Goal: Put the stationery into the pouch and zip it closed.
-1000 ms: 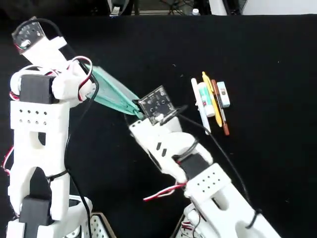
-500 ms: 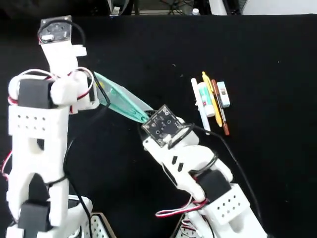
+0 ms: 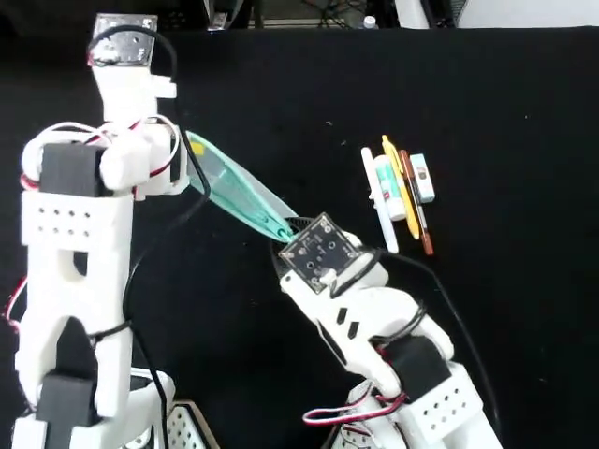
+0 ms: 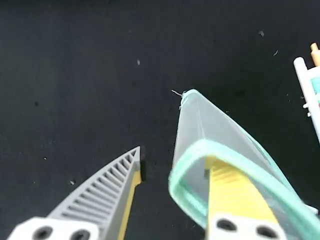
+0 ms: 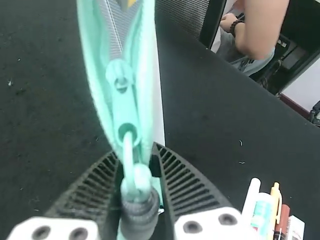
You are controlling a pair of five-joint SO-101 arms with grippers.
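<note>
A clear pouch (image 3: 234, 192) with a teal rim hangs stretched above the black table (image 3: 487, 84) between both arms. My left gripper (image 3: 192, 164) is open at the pouch's far-left end. One of its fingers sits inside the pouch (image 4: 215, 125) mouth and the other finger (image 4: 107, 200) stands free beside it. My right gripper (image 3: 285, 227) is at the near-right end, shut on the teal zip pull (image 5: 129, 145) of the pouch (image 5: 107, 65). The stationery (image 3: 398, 192), several pens, a glue stick and an eraser, lies in a row on the table to the right, and shows again as stationery (image 5: 272, 210).
The right arm's white body (image 3: 374, 327) runs from the pouch to the front edge, in front of the stationery. The left arm (image 3: 75, 262) stands tall along the left side. Bare black table lies at the back and far right.
My right gripper has drawn back toward the front right with the zip pull. The pouch followed it to the right, and my left arm's wrist has swung rightward and farther back.
</note>
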